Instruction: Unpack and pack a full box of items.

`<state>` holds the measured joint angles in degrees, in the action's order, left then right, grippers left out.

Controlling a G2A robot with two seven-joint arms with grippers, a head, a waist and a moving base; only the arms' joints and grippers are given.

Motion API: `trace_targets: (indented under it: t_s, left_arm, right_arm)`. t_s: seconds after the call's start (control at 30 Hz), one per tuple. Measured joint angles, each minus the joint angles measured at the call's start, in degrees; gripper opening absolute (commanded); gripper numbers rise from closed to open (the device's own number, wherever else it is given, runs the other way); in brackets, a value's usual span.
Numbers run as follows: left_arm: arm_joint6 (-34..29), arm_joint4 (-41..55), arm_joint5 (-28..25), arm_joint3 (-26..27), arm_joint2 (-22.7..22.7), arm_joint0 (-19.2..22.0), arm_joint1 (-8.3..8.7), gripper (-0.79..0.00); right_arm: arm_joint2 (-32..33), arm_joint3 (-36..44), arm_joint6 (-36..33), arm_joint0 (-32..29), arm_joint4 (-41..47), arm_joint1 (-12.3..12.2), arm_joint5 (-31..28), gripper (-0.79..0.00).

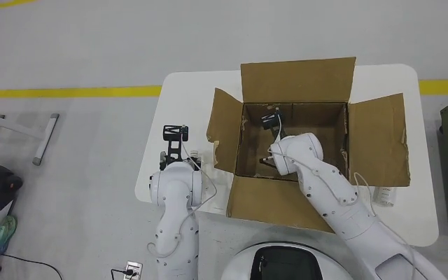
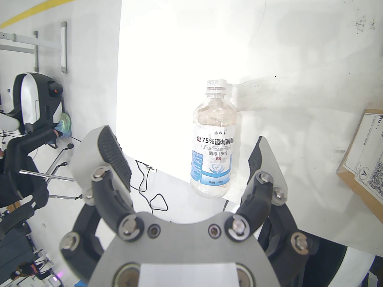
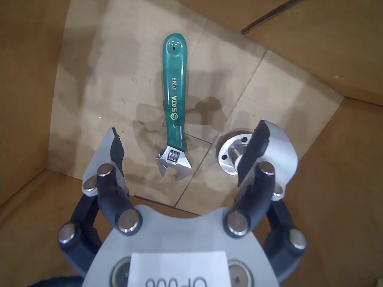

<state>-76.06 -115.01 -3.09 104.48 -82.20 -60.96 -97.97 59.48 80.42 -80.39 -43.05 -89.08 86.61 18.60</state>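
Count: 1 open cardboard box (image 1: 378, 140), 1 green wrench (image 3: 175, 102), 1 round metal flange (image 3: 228, 154), 2 bottles on the table (image 2: 269, 31).

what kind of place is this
Likely a robot test lab or industrial hall: grey floor with a yellow line, a white table carrying an open cardboard box, a wrench inside.

bottle (image 2: 213, 138): printed label | wrench (image 3: 174, 102): handle print (white) | box (image 2: 348, 162): stickers
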Motion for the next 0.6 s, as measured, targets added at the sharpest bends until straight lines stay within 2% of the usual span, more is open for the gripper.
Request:
trace_targets:
  t_s: [0.27, 0.6]
  left_arm:
    - [0.0, 0.0, 0.0, 0.0, 0.0, 0.0, 0.00, 0.000]
    - [0.0, 0.0, 0.0, 0.0, 0.0, 0.0, 0.00, 0.000]
  right_arm:
    - [-0.8, -6.6, -1.4, 3.6, 1.5, 1.3, 0.3, -0.517]
    - [-0.8, -9.9, -1.7, 5.0, 1.8, 2.2, -0.2, -0.493]
